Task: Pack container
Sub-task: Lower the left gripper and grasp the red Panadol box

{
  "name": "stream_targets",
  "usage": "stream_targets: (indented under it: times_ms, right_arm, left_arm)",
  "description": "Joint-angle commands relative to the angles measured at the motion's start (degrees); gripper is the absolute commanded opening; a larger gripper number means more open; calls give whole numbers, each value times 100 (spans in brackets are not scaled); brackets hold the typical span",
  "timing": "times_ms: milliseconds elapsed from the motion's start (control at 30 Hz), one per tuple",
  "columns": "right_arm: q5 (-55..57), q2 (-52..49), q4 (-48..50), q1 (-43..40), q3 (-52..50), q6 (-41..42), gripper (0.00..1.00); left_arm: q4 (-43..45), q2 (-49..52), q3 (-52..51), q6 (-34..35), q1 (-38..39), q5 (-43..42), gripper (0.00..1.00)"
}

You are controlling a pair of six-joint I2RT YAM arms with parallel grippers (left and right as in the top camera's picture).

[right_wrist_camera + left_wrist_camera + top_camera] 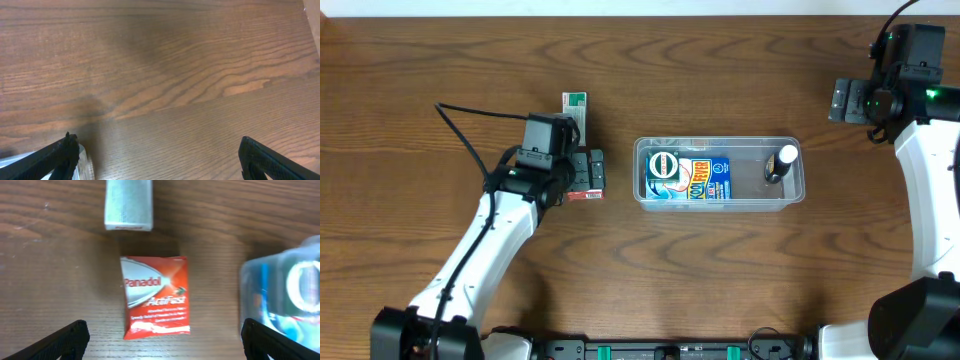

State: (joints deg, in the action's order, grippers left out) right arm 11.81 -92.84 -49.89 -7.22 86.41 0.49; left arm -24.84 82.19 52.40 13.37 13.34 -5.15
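Wood table (420,60): container (801,172) near left pincer (592,173), apart.

My left arm (470,250) runs from its base at the near left edge diagonally up and to the right. Its white link is straight, and the black wrist is bent so that my left gripper (588,172) points down. Its jaws stand wide apart, one dark fingertip in each lower corner of the wrist view, gripping nothing. My right arm (930,190) rises along the right edge to the far corner, where my right gripper (842,100) faces left, jaws likewise spread wide.
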Motion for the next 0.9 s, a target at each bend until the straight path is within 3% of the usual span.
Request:
stream_targets:
  times_ms: [0,400,867]
  right_arm:
    - [17,59,-7,-35,4,101,99]
    - [17,59,-7,-33,4,101,99]
    - [17,59,-4,-33,4,101,99]
  left_arm:
    - [17,304,-70,481,-2,466,98]
    - [638,1045,-70,424,247,481,98]
    - [732,1567,-70,343,570,1351,98]
